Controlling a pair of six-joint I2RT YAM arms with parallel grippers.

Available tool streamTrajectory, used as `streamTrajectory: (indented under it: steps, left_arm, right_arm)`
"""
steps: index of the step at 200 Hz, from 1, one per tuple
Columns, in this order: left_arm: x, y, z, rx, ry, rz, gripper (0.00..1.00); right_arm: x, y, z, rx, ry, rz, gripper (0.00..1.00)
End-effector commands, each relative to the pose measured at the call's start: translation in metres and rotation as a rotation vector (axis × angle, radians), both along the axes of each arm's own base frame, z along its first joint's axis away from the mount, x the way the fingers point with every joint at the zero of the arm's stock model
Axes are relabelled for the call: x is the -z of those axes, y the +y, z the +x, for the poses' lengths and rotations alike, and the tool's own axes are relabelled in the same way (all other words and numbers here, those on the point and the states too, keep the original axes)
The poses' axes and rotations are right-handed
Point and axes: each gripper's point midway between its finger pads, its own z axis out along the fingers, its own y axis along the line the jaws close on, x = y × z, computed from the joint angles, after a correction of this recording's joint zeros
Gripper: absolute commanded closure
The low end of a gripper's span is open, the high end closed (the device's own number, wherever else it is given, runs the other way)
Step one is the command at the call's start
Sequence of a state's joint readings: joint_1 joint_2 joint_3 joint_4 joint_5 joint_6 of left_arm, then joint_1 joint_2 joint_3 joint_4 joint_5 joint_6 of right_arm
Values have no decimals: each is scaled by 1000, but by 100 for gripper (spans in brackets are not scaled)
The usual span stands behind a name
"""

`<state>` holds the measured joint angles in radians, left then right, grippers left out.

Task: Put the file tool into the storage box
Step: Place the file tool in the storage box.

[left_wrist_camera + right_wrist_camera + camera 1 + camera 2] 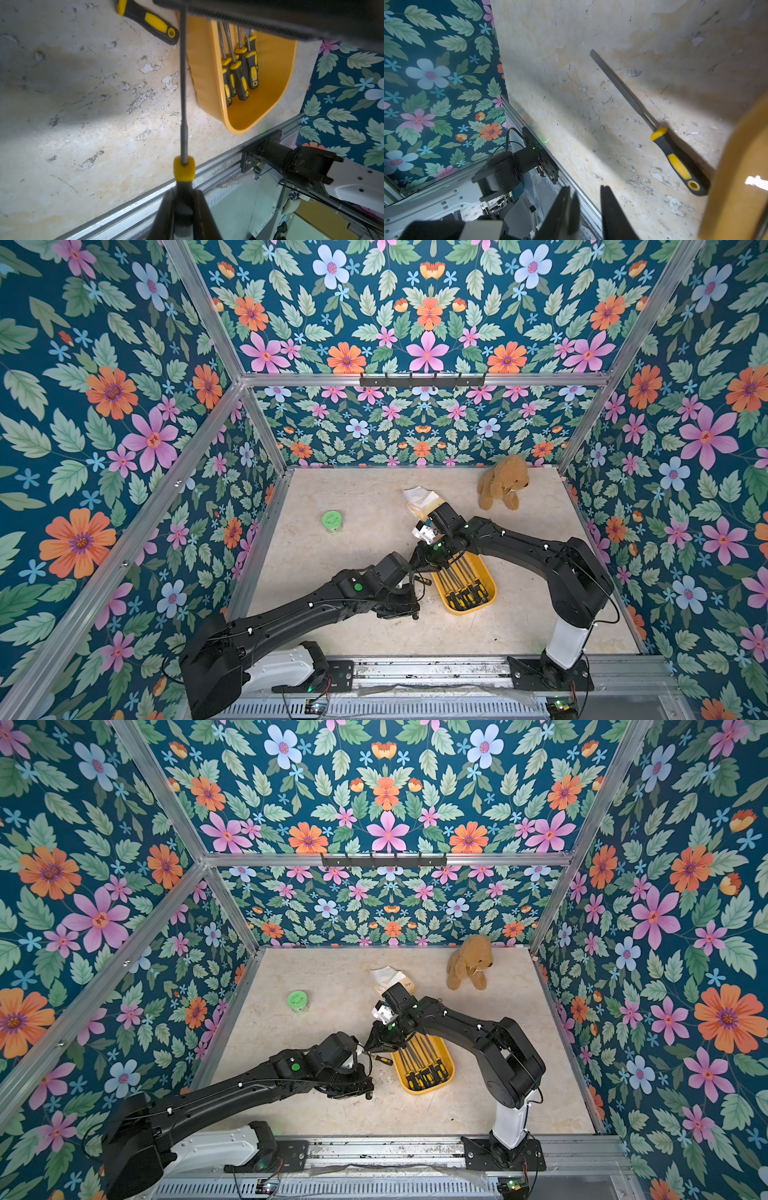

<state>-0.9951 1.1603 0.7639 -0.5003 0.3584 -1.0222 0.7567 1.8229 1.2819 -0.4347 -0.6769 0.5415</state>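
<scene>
- Yellow-orange storage box (488, 599) sits on the pale stone-patterned bench (519, 635) in both top views, with several black-and-yellow files (463, 585) lying side by side in it.
- Both top views also show the left arm (311, 605) and right arm (519, 541) meeting by the box's far end. The right wrist covers that end.
- Well apart from the box stand a green-lidded jar (332, 520) and a plush dog (500, 483); a crumpled tissue pack (419, 499) lies close behind the box's far end.
- Left wrist view: the left tool (184, 197) is clamped on the black handle of a file tool (182, 93). Its grey shaft runs straight out over the bench, just beside the box's outer wall.
- The shaft's tip is hidden behind a dark, blurred part, probably the right arm.
- A loose file (149, 20) shows its handle on the bench near the box, and several handles lie inside the box.
- Right wrist view: the right tool (589, 199) has its fingers parted, with nothing between them.
- The loose file lies flat on the bench, its handle end close to the blurred box rim.
</scene>
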Motion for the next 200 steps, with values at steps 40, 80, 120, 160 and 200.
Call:
streamTrajectory:
  steps: [40, 80, 120, 160, 200]
  left_arm:
    - [-33, -7, 8, -5, -76, -143, 34]
    - [-48, 20, 52, -229, -104, -206, 3]
    - [-35, 25, 82, -330, -118, -132, 1]
    - [0, 20, 96, -402, -50, -44, 1]
    - [22, 17, 104, -503, 11, -35, 1]
  right_arm:
    - [-18, -15, 7, -21, -80, -49, 100]
    - [-24, -95, 43, 60, -217, -422, 100]
    - [-10, -151, 58, 6, -299, -778, 100]
    - [26, -148, 58, -81, -301, -871, 100]
    - [50, -128, 52, -122, -301, -863, 100]
